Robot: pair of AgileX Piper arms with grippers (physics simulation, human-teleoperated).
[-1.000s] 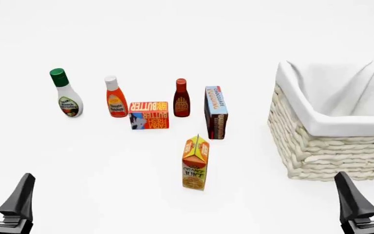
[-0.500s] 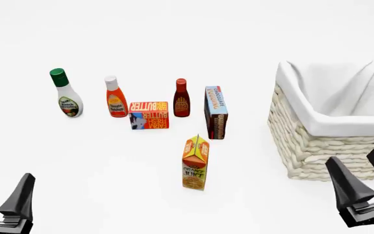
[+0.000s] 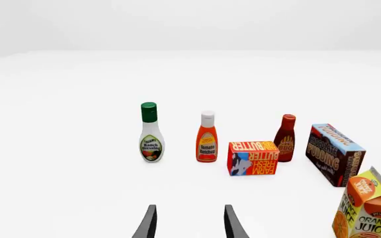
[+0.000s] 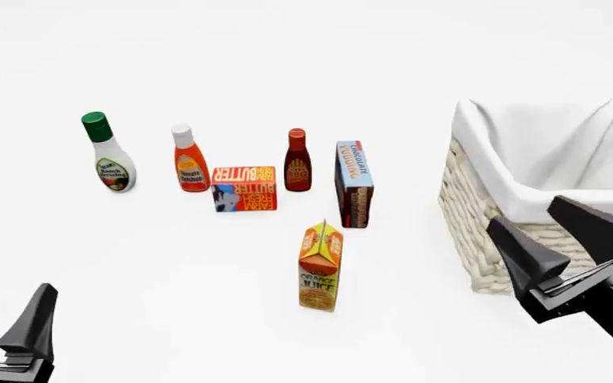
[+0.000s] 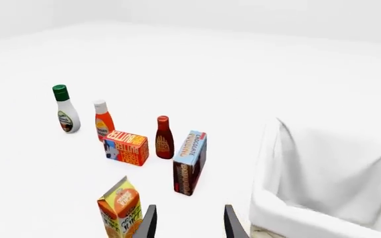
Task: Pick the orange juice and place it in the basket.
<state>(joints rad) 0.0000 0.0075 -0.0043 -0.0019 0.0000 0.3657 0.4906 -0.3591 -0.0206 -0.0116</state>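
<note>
Your orange juice carton (image 4: 321, 267) stands alone, with bare table on its left, right and near sides. Just behind it you have the chocolate pudding box (image 4: 354, 184) and, a little left, the butter box (image 4: 243, 189), so approaching from the far side is tight. The basket (image 4: 520, 239) walls off the right, but a clear lane runs between it and the carton.

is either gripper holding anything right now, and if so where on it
Nothing is held. The left gripper and right gripper are both open and empty; the orange juice stands untouched on the table.
</note>
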